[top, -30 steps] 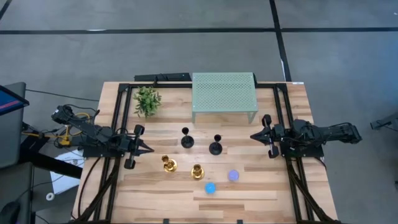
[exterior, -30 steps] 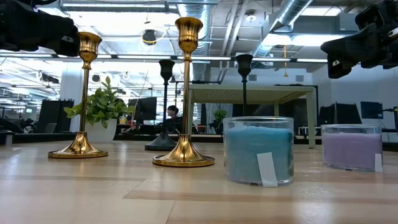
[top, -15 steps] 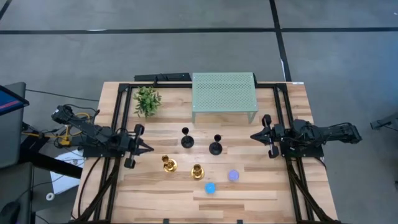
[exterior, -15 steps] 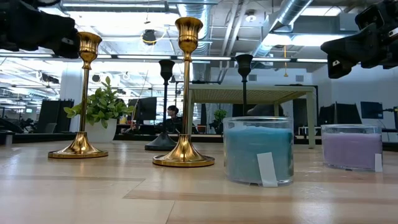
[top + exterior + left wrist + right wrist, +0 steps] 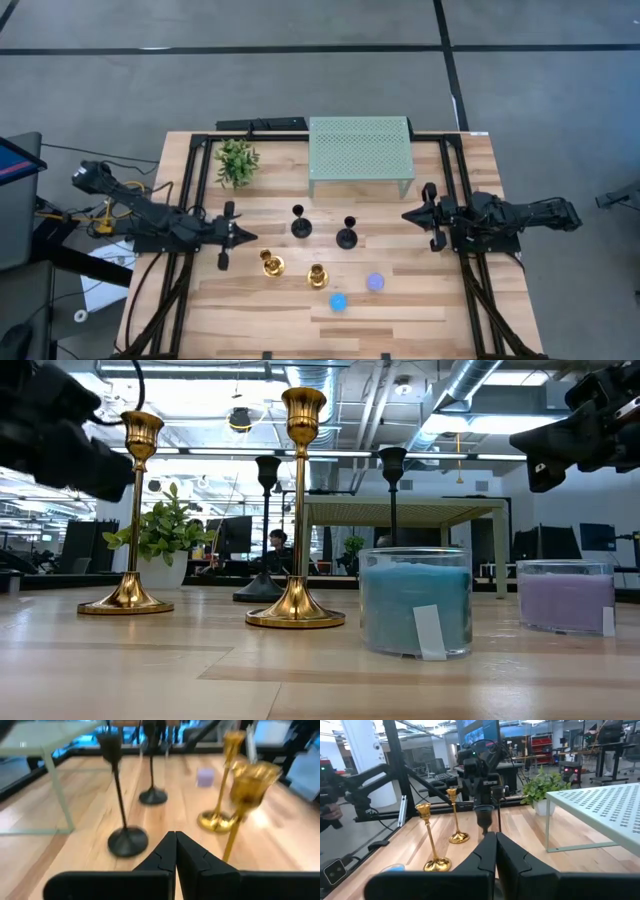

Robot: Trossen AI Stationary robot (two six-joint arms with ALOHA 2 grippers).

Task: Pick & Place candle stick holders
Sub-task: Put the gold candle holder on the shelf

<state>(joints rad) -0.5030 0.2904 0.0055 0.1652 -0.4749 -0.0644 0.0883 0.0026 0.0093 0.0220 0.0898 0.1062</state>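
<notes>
**Left pincer closes empty beside the gold holders**

Two shiny gold candlestick holders (image 5: 271,264) stand just ahead of the left gripper (image 5: 240,237), two matte black ones (image 5: 300,224) beyond. It has edged forward and pinched shut on nothing, so no pickup yet. Right gripper (image 5: 408,218) waits, closed.

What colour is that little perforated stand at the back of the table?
Pale mint green. The perforated stand shows best in the high view, with its dotted top plain to see.
</notes>
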